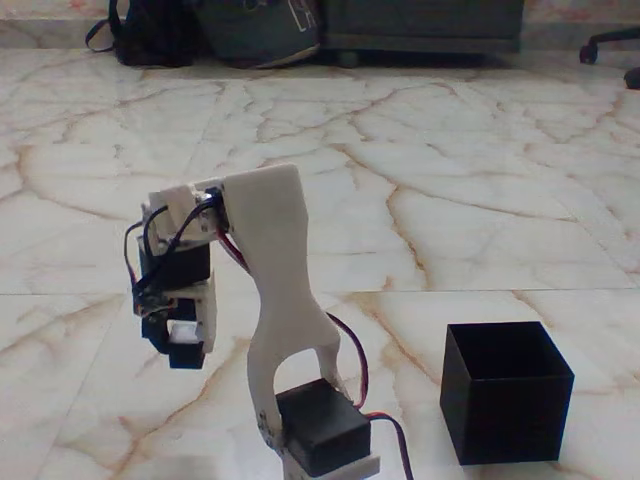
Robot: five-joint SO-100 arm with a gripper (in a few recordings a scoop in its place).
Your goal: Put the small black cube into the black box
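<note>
My white arm rises in the lower middle of the fixed view and bends over to the left. Its gripper (184,345) points down and hangs above the marble floor. No cube sits at the fingertips, and the gripper is shut. The black box (510,420), open on top, stands on the floor at the lower right. It is well to the right of the gripper and lower in the picture. The arm's black servo block (322,425) lies between the gripper and the box.
Cream marble floor with brown veins stretches all around. A dark backpack (150,35) and a grey bag (262,35) lean against the far wall. A chair's wheeled base (612,45) shows at the top right. Red and black wires trail from the arm's base.
</note>
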